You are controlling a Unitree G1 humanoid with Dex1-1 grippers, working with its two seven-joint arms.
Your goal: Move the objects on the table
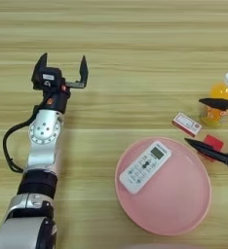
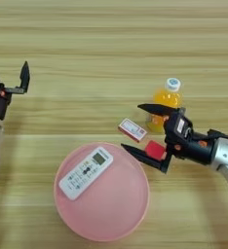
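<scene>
The left gripper (image 1: 62,68) is held idle over bare counter (image 1: 135,39), fingers apart. The right gripper's (image 2: 146,131) fingers are spread wide, the red cube (image 2: 155,149) between them and the orange drink bottle (image 2: 165,103) behind the upper one. If closed carelessly, the bottle could be toppled or the small box (image 2: 132,129) nudged.

Both eyes look steeply down from the robot's head onto the table (image 1: 135,29), which fills each view. They share the plate (image 2: 130,214) and bottle (image 1: 223,97). The left eye reaches further left, the right eye further right.
</scene>
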